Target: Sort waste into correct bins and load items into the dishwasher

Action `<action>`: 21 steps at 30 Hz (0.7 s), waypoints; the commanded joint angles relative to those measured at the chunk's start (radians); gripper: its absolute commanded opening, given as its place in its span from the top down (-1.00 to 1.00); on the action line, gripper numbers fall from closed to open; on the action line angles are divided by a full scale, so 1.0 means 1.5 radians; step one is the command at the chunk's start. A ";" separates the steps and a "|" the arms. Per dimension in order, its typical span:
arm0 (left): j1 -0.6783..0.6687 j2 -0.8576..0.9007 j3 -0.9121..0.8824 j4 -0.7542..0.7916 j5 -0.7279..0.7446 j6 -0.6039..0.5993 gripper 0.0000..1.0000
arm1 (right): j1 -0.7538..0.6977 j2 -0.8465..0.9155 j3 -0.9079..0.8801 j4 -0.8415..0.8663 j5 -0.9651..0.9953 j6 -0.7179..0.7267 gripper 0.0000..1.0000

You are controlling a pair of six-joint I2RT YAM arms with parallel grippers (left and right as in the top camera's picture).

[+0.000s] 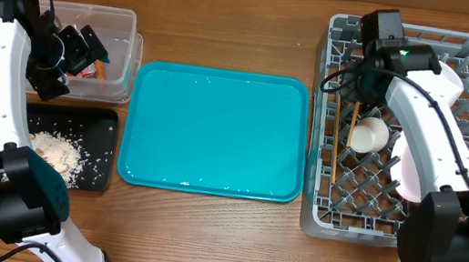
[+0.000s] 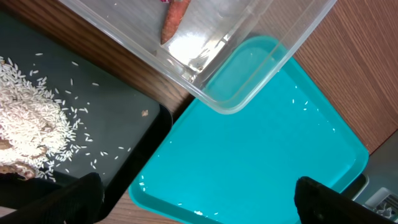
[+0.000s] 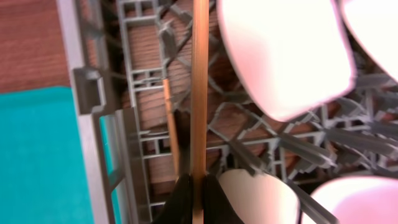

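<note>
My right gripper (image 3: 199, 194) is shut on a thin wooden chopstick (image 3: 199, 87), held over the left part of the grey dish rack (image 1: 325, 176). A second chopstick (image 3: 169, 121) lies in the rack just to its left. White dishes (image 3: 283, 53) stand among the pegs, and a small white cup (image 1: 369, 134) sits beside the right gripper (image 1: 358, 86). My left gripper (image 1: 88, 44) hangs open and holds nothing above the clear tub (image 1: 126, 19). A carrot piece (image 2: 175, 18) lies in the clear tub (image 2: 249, 68). White rice grains cover part of the black tray (image 2: 124, 130).
The teal serving tray (image 1: 216, 133) fills the middle of the table between the bins and the rack, with a few grains on it. A pale plate (image 1: 406, 169) stands in the rack under my right arm. The black tray (image 1: 102, 126) lies in front of the tub.
</note>
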 commanded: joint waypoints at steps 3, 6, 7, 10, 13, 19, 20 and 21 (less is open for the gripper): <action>-0.002 -0.016 0.012 -0.002 -0.001 0.015 -1.00 | 0.010 -0.018 -0.013 -0.007 -0.038 -0.042 0.92; -0.002 -0.016 0.012 -0.002 -0.001 0.015 -1.00 | 0.011 -0.018 -0.013 -0.020 -0.066 -0.042 0.92; -0.002 -0.016 0.012 -0.002 -0.001 0.015 -1.00 | 0.011 -0.018 -0.013 -0.022 -0.083 -0.042 0.92; -0.002 -0.016 0.012 -0.002 -0.001 0.015 -0.99 | 0.011 -0.018 -0.013 -0.028 -0.106 -0.039 0.92; -0.002 -0.016 0.012 -0.002 -0.001 0.015 -1.00 | 0.011 -0.018 -0.014 -0.029 -0.106 -0.039 0.92; -0.002 -0.016 0.012 -0.002 -0.001 0.015 -0.99 | 0.011 -0.018 -0.014 -0.030 -0.106 -0.039 0.40; -0.002 -0.016 0.012 -0.002 -0.001 0.015 -1.00 | 0.011 -0.018 -0.014 -0.031 -0.106 -0.039 0.16; -0.002 -0.016 0.012 -0.002 -0.001 0.015 -1.00 | 0.011 -0.018 -0.014 -0.031 -0.106 -0.039 0.02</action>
